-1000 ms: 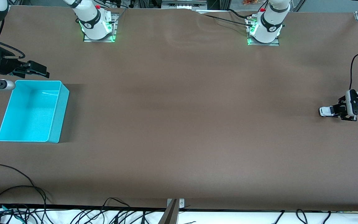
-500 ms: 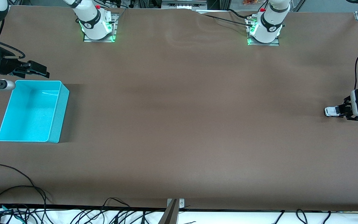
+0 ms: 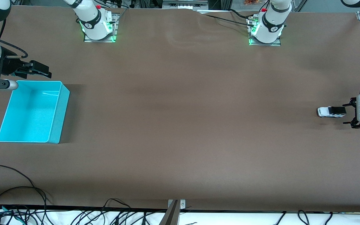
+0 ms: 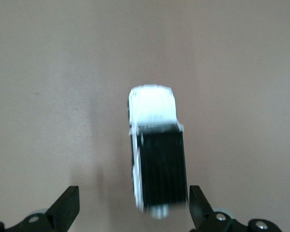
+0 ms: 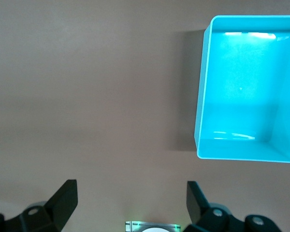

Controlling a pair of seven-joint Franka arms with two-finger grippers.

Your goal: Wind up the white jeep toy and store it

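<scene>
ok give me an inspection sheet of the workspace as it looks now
surface: brown table, bare in the middle
job's things: white jeep on the table at the left arm's end, free of any grip; cyan bin at the right arm's end, nothing in it
clutter: nothing seen
grippers: left gripper open, low beside the jeep; right gripper open, by the bin's rim, waiting
cables: black cables along the table edge nearest the front camera; one at the left arm's wrist
surroundings: both arm bases lit green
</scene>
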